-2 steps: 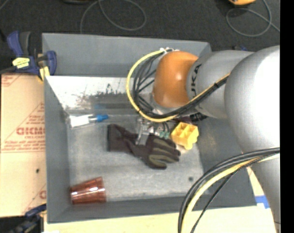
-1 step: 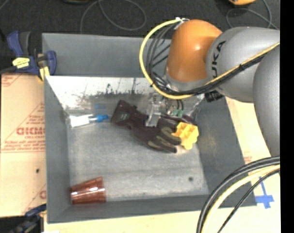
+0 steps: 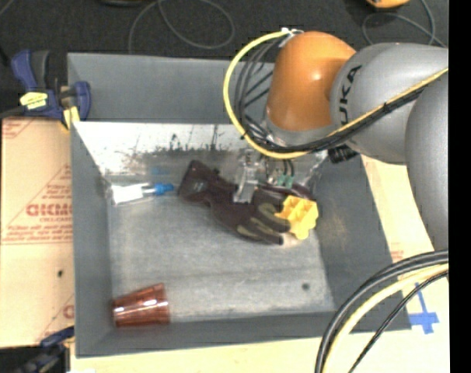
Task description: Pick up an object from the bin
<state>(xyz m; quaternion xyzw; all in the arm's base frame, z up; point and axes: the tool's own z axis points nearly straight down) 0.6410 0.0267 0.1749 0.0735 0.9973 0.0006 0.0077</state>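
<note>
Four things lie in the bin, and the claw point(image 3: 249, 183) hangs over one of them, a dark brown glove point(image 3: 234, 214). The glove's long axis runs slantwise, from up-left of the claw to down-right of it, so the claw stands about over its middle. A yellow piece point(image 3: 301, 214) lies just right of the claw, touching the glove's end. Whether the claw is wide or narrow I cannot tell, because the orange cover point(image 3: 301, 80) and cables hide much of it. A reddish cup point(image 3: 142, 305) lies well apart, down-left.
</note>
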